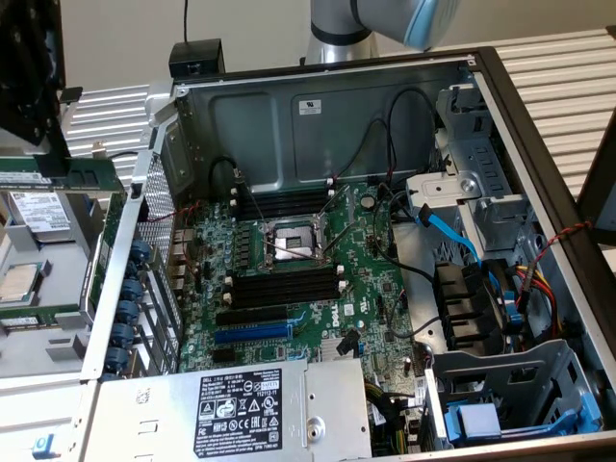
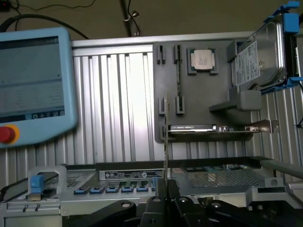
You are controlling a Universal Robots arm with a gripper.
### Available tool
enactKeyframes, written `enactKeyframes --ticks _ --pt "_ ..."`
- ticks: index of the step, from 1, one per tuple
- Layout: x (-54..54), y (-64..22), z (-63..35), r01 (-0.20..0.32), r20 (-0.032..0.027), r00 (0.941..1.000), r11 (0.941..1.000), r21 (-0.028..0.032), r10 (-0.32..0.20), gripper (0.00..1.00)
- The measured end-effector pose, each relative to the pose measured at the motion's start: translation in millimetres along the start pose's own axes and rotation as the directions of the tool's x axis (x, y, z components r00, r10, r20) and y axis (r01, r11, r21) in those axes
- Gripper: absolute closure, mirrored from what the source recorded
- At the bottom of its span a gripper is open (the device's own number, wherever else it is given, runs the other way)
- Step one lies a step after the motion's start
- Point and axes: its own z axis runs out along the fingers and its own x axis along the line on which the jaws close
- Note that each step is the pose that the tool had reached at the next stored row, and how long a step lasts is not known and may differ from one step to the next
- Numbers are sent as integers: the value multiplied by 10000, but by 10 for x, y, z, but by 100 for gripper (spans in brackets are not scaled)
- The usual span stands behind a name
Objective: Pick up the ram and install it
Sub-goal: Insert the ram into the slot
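Pinching the ram (image 1: 67, 176) by a long edge, in a claw (image 2: 165, 188) closed narrow on the board. Hangs outside the computer case (image 1: 269, 125), off toward the exterior view's left, near the grey parts tray (image 2: 203, 94) and well apart from the empty black memory slots (image 1: 285, 286). Looks light, thin and stiff, yet probably fragile: likely to crack if bent or twisted. Best taken on the bare board edges near the middle, clear of chips and contacts, and kept square to the claw.
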Motion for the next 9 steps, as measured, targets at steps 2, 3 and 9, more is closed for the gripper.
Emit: enactKeyframes --ticks 2,3,9 --pt "-5 -57 -4 0 0 10000 10000 2 0 87" --pt "-7 -88 -6 0 0 10000 10000 3 0 87" --pt "-24 -295 -21 0 -1 10000 10000 4 0 87"
